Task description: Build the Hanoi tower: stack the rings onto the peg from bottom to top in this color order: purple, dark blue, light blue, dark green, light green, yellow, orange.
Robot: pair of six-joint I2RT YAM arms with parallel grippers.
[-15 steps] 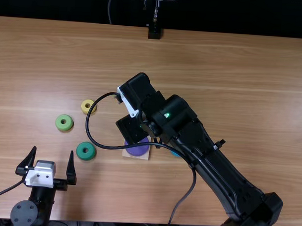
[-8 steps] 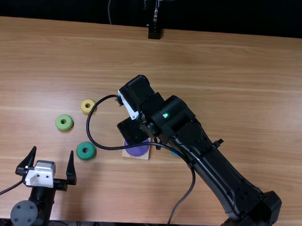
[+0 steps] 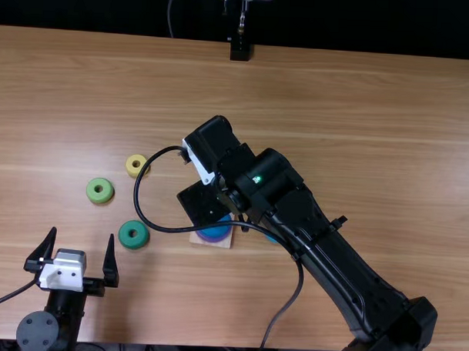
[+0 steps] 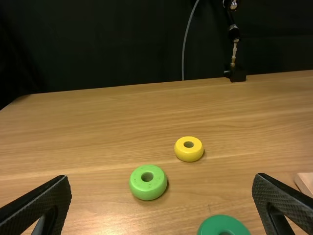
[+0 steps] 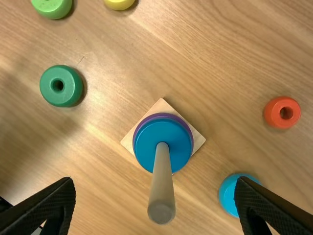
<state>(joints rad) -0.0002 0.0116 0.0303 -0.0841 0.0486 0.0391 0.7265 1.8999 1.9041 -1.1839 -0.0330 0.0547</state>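
In the top view my left gripper [image 3: 83, 235] rests open at the lower left; in its wrist view the left gripper [image 4: 161, 177] has nothing between its fingers. My right gripper [image 3: 199, 203] hangs over the base [image 3: 221, 242]. Around the peg [image 5: 162, 188], the dark blue ring [image 5: 155, 143] lies on the purple ring [image 5: 188, 128]. The right gripper [image 5: 154, 181] is open, its fingers either side of the peg. The light blue ring [image 5: 229, 197] lies near one fingertip. Elsewhere are the dark green [image 3: 134, 234], light green [image 3: 100, 190], yellow [image 3: 135, 165] and orange [image 5: 282, 112] rings.
The right arm [image 3: 332, 244] stretches diagonally over the table [image 3: 360, 118], its black cable [image 3: 159, 227] looping beside the base. A black stand [image 3: 240, 48] is at the far edge.
Dark blue now shows above the purple ring where purple alone was visible before. The right gripper's dark part has shifted slightly left. The left arm has stayed still.
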